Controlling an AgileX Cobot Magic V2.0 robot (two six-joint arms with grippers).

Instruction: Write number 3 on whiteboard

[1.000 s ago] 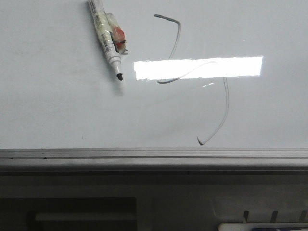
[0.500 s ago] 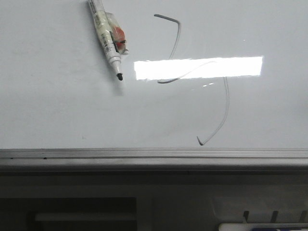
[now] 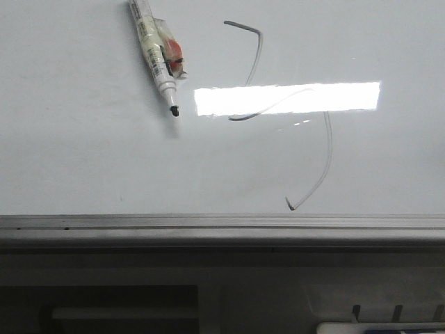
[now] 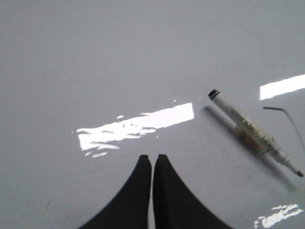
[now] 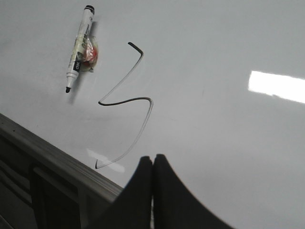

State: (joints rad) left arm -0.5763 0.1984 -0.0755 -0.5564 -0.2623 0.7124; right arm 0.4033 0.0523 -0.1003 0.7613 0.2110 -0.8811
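Note:
The pale whiteboard (image 3: 83,160) fills the front view, with a grey metal rim (image 3: 208,224) along its near edge. A thin dark-grey number 3 (image 3: 327,149) is drawn on it, stretched and hooked at both ends; the same number 3 (image 5: 143,112) shows in the right wrist view. A white marker (image 3: 154,52), uncapped with its black tip toward the rim, lies on the board left of the number 3. My left gripper (image 4: 152,156) is shut and empty above bare board, the marker (image 4: 252,131) off to one side. My right gripper (image 5: 153,156) is shut and empty near the 3's lower hook.
A bright rectangular glare (image 3: 286,99) crosses the middle of the drawn line. Below the rim runs a dark grey ridged ledge (image 3: 222,278). A small red-and-clear wrapper (image 3: 172,54) clings to the marker's side.
Almost nothing differs; the view shifts by a pixel or two, and the marker and drawn line stay where they were.

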